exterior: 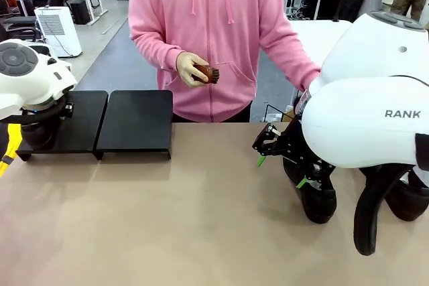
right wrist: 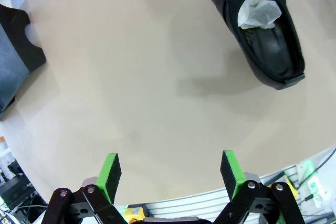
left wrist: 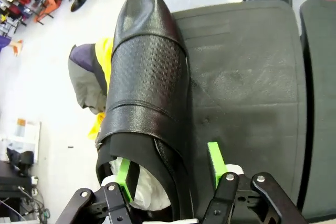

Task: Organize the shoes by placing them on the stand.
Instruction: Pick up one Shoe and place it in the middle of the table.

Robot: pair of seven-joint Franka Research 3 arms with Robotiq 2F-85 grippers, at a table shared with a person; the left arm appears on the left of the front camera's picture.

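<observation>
One glossy black leather dress shoe point(left wrist: 147, 77) is sitting along the outer edge of the matte-black two-platform stand point(left wrist: 247, 87). The left gripper point(left wrist: 168, 157) is hanging over it, jaws parted astride its side wall and seemingly clear of the leather. The right gripper point(right wrist: 170, 174) is hovering with jaws wide apart and empty above the tan table point(right wrist: 131, 103), where another black shoe point(right wrist: 262, 30) and a third shoe point(exterior: 409, 200) are waiting, so most of the job is looking undone.

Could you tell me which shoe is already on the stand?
The glossy black leather shoe on the left matte-black platform; the others sit on the table.
</observation>
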